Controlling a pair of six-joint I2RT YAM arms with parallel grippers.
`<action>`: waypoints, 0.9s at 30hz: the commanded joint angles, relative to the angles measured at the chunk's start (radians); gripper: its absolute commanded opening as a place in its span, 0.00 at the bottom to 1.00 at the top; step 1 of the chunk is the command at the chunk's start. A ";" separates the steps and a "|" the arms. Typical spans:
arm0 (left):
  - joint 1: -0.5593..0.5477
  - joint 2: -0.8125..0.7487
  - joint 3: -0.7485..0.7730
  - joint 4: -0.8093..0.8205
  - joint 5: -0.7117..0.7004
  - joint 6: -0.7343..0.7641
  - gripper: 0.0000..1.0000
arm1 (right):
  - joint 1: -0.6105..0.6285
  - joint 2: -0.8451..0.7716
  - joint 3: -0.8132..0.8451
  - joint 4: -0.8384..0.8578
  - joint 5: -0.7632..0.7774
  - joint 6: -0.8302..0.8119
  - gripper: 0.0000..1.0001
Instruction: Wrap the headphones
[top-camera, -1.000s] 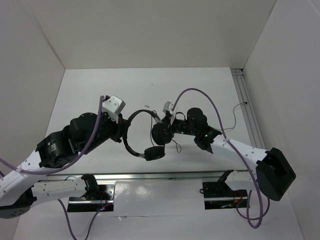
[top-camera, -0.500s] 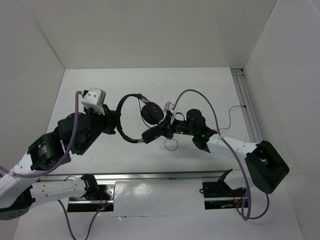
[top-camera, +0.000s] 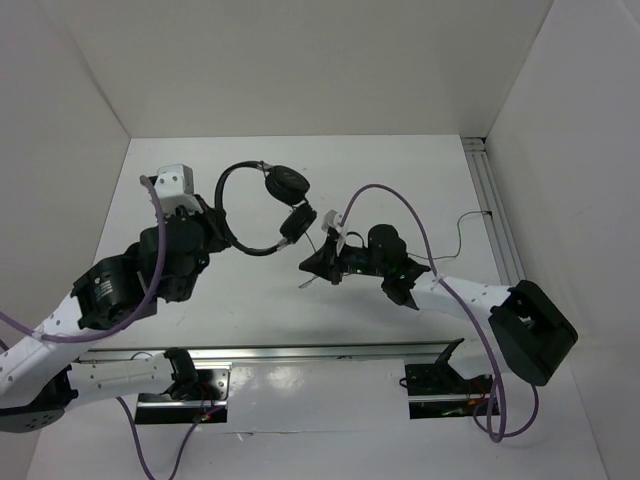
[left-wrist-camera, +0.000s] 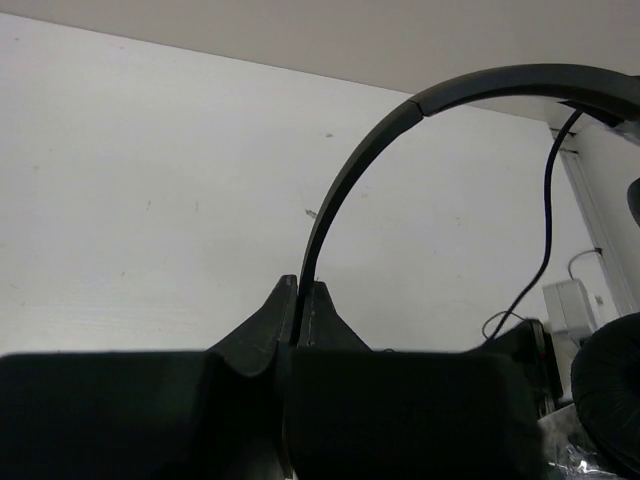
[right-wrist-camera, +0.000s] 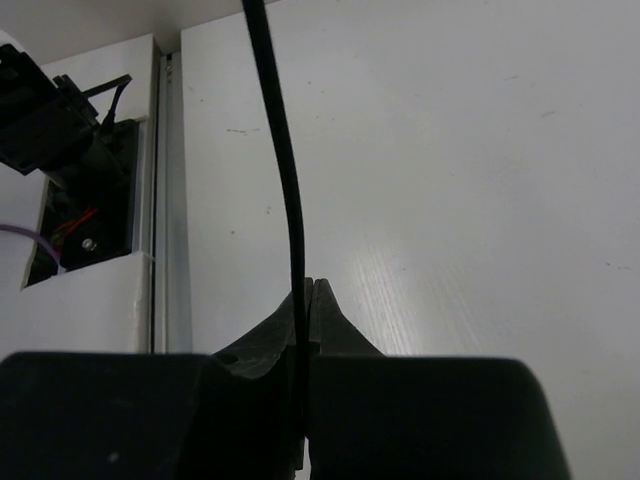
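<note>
Nearest, at mid-frame, the right gripper (right-wrist-camera: 308, 285) pinches the cord (right-wrist-camera: 287, 180) between closed tips. Farther left, the left gripper (left-wrist-camera: 298, 287) clamps the headband (left-wrist-camera: 345, 190), holding the headphones (top-camera: 287, 185) aloft at upper centre. Pulled taut, the thin cord, whose slack I can't quite make out, could slip or tug the headband loose.

You are in a robotics lab cell, not a home. The plain white table (top-camera: 400, 170) is boxed in by bare white panels (top-camera: 300, 70). An aluminium rail (top-camera: 488, 190) runs along its right edge. The left arm (top-camera: 100, 300) and right arm (top-camera: 470, 295) trail purple cables (top-camera: 380, 186) and stand by a metal bar (top-camera: 320, 350).
</note>
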 joint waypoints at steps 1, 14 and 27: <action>0.018 0.034 0.054 0.036 -0.131 -0.124 0.00 | 0.055 -0.038 0.000 -0.026 0.034 -0.030 0.00; 0.179 0.187 0.040 0.016 -0.185 -0.133 0.00 | 0.241 -0.145 0.082 -0.266 0.258 -0.134 0.00; 0.219 0.370 0.028 -0.226 -0.087 -0.137 0.00 | 0.313 -0.188 0.276 -0.567 0.430 -0.258 0.00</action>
